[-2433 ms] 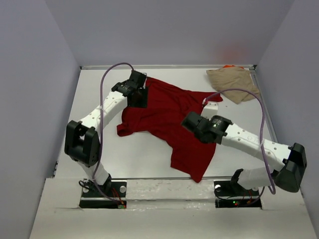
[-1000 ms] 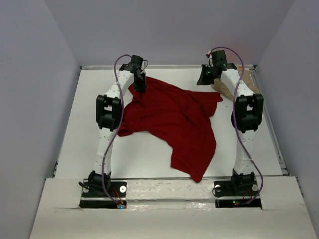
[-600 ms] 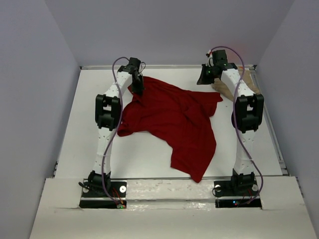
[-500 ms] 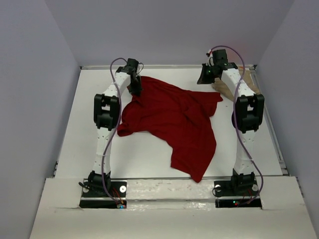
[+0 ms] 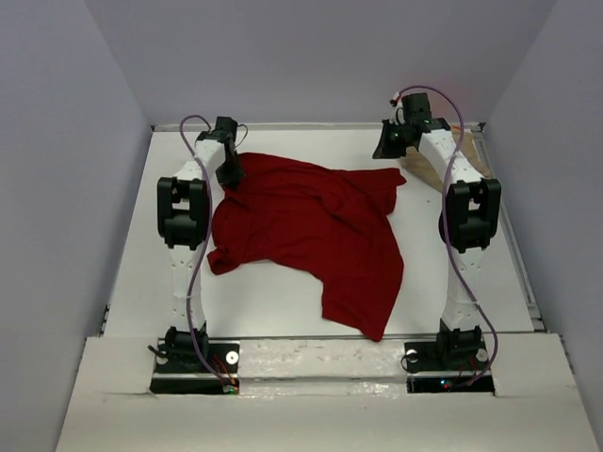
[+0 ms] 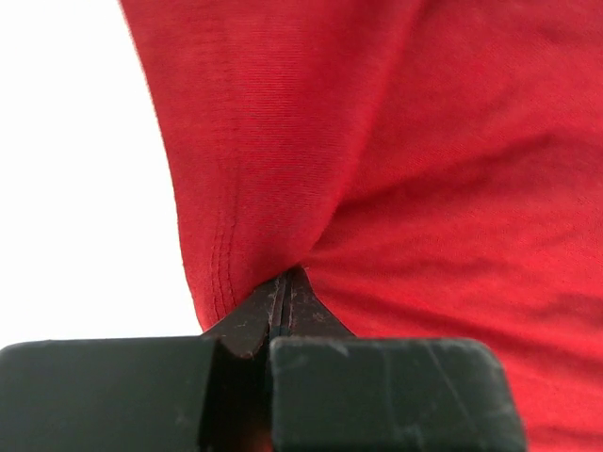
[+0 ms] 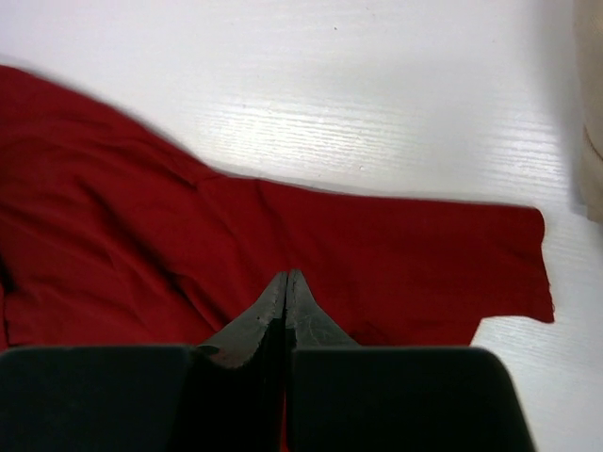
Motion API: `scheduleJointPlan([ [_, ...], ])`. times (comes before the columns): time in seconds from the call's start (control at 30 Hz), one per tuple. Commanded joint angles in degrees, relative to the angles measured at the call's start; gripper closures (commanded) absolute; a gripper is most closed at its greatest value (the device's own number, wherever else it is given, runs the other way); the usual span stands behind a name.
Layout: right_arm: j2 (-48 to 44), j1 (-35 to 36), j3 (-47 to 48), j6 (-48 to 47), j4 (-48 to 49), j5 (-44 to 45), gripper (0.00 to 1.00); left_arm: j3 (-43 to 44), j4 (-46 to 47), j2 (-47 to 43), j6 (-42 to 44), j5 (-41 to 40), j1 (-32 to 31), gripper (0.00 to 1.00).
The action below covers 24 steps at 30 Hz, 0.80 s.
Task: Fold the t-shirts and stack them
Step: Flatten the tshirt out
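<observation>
Step judged: red shirt (image 5: 311,226) being spread for folding, lying rumpled mid-table (image 5: 273,301). Upper-left hem being pinched by left pincer (image 5: 231,177). Right pincer (image 5: 382,151) closed, empty, hovering above upper-right sleeve. Tan shirt (image 5: 476,160) upper right. Next: sleeve needing gripping, cloth being tensioned flat.

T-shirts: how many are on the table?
2. A large dark red cloth t-shirt lies spread across the middle, its far-left corner pinched by the left gripper. A tan cloth t-shirt sits in the far right corner, partly behind the right arm; others may be hidden.
</observation>
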Motion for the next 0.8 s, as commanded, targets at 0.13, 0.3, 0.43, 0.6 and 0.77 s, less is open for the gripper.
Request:
scheduleJointPlan([
  [0.13,0.30,0.44,-3.84,-0.89,-0.44,-1.34,1.00,-9.01,2.45,-8.86,0.05,-3.30,4.08,1.00],
  [0.3,0.47,0.97,-4.45,-0.89,-0.44,-1.95,1.00,-14.19,3.77,-11.67,0.40,-3.74,5.57,1.00],
  [0.43,-1.45,0.97,-7.44,-1.15,-0.17,0.67,1.00,-17.44,5.70,-12.90,0.67,-3.31,6.01,1.00],
  [0.6,-5.76,-0.25,-13.86,0.86,4.31,1.76,0.83,-15.51,5.00,-11.93,0.84,-2.16,6.37,1.00],
  [0.77,-5.42,-4.21,-16.94,2.72,7.03,-3.71,0.47,-15.25,5.61,-13.34,0.75,0.04,6.19,1.00],
])
